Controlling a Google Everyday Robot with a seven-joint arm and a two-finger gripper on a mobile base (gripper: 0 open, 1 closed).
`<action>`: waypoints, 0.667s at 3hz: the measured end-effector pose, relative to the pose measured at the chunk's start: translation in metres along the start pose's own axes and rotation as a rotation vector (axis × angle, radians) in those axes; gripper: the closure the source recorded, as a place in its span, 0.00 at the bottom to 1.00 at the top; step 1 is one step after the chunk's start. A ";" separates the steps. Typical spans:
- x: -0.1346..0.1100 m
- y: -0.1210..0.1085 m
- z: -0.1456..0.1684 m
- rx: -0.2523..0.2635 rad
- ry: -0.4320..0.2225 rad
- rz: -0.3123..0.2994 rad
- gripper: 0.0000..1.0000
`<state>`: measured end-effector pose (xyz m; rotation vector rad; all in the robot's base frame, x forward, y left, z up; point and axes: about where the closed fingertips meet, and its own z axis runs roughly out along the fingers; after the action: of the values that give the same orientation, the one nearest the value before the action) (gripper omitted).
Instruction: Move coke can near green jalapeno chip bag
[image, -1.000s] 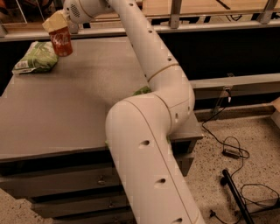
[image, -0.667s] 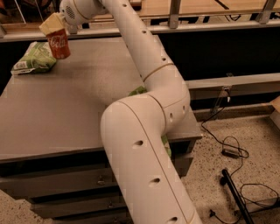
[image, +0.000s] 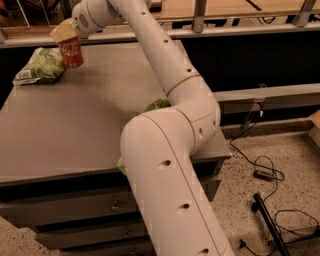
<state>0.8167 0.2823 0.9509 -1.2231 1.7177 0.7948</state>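
Observation:
The coke can (image: 72, 52), red with white script, stands upright at my gripper (image: 66, 36) at the far left of the grey table (image: 75, 120). The gripper is opening around the can's top. The green jalapeno chip bag (image: 41, 67), pale green with a white end strip, lies flat just left of the can, at the table's back left corner. The can is close beside the bag's right end.
My white arm crosses the table from front right to back left. A bright green bag (image: 156, 105) is mostly hidden behind the arm's elbow. A wooden shelf with metal rails runs behind the table. Black cables (image: 265, 172) lie on the floor at right.
The gripper with the can has moved slightly down. The arm has shifted with it.

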 end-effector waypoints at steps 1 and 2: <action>0.013 -0.004 0.000 0.020 0.028 -0.118 0.43; 0.018 -0.001 0.008 0.010 0.036 -0.133 0.12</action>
<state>0.8173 0.2813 0.9318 -1.3373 1.6485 0.6884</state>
